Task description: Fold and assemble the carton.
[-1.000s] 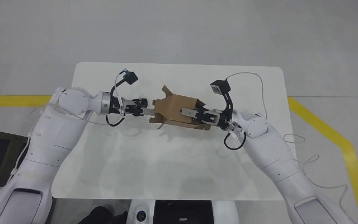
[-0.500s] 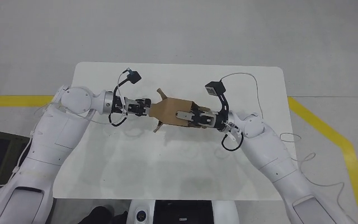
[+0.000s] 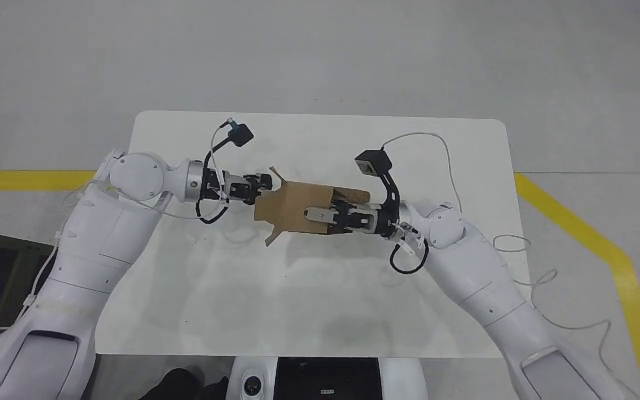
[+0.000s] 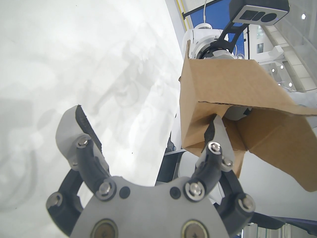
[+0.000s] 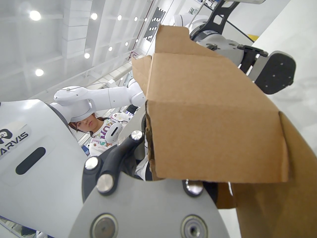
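A brown carton [image 3: 290, 205] is held above the white table [image 3: 320, 300], with loose flaps hanging at its left end. My right gripper [image 3: 322, 214] is shut on the carton's right part, one finger lying on the top panel. The carton [image 5: 210, 130] hides that gripper's fingertips in the right wrist view. My left gripper [image 3: 266, 182] is open at the carton's left end. In the left wrist view, the left gripper [image 4: 148, 113] has one fingertip [image 4: 218, 127] poking into the open end of the carton [image 4: 223, 87], and the other finger is over bare table.
The table's front half [image 3: 300, 310] is bare white surface. Grey floor with a yellow line [image 3: 40, 180] surrounds the table. A cable [image 3: 450, 160] loops over the table's right part behind the right arm.
The right arm has carried the carton to the left and turned it flatter. The left gripper has shifted slightly, and its finger now meets the carton's open end.
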Action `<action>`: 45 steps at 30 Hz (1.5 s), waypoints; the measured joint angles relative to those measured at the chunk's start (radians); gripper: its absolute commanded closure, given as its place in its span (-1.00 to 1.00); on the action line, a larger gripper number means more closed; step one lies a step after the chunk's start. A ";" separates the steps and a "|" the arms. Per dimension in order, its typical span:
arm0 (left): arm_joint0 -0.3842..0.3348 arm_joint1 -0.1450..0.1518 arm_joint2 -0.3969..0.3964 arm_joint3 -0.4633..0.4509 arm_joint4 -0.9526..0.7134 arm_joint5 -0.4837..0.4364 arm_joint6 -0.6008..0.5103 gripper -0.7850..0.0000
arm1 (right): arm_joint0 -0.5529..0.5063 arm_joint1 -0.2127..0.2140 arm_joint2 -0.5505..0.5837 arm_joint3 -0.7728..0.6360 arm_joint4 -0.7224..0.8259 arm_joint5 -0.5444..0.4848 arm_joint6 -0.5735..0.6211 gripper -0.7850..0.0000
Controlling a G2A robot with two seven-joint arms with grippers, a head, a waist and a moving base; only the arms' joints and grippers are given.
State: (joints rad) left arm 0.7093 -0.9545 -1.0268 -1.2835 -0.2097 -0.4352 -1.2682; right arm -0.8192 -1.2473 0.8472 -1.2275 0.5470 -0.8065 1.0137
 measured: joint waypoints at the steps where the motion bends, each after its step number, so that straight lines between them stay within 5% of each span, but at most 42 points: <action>1: -0.001 0.000 0.000 0.001 0.000 -0.001 0.000 -1.00 | 0.001 0.001 0.001 0.006 0.000 -0.003 -0.004 1.00; 23: 0.039 0.013 -0.010 -0.064 0.038 -0.016 -0.005 -1.00 | 0.007 -0.005 0.054 0.078 -0.131 -0.041 -0.183 1.00; 45: 0.025 0.013 -0.012 -0.067 0.020 -0.013 0.012 -1.00 | 0.020 -0.016 0.034 0.075 -0.113 -0.039 -0.092 1.00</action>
State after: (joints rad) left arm 0.7341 -0.9416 -1.0390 -1.3505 -0.1893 -0.4483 -1.2560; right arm -0.7996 -1.2633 0.8815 -1.1529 0.4337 -0.8452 0.9221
